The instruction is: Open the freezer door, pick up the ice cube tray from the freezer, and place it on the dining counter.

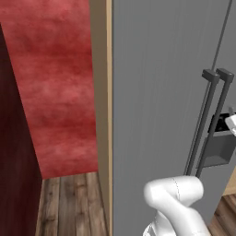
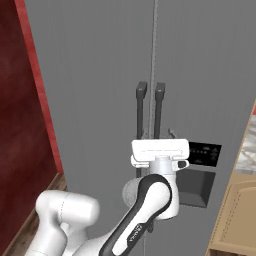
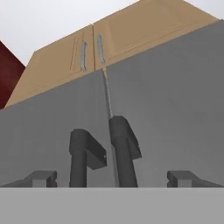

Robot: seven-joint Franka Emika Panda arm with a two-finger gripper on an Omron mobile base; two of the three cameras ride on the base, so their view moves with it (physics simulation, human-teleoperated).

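Grey brushed metal fills most of what I see: the freezer door is a tall, flat, matte panel with fine vertical grain, shut flush against its twin to the right, a thin seam running between them. Two long dark-grey bar handles stand side by side along that seam; the left handle belongs to the freezer door and the right handle to the neighbouring door. A dark dispenser recess with a black control strip above it sits in the right door. A tan wood side panel edges the appliance on the left, and tan upper cabinets sit above it. A red wall stands further left, over a wooden plank floor.

The white arm rises from below, bends at a rounded elbow and reaches forward to the doors at handle height. Its end effector is tilted upward toward the door fronts and close to the upper stretch of the two handles. In the hand view the two dark fingertips stand wide apart, spread on either side of both handle bars with nothing between them gripped.
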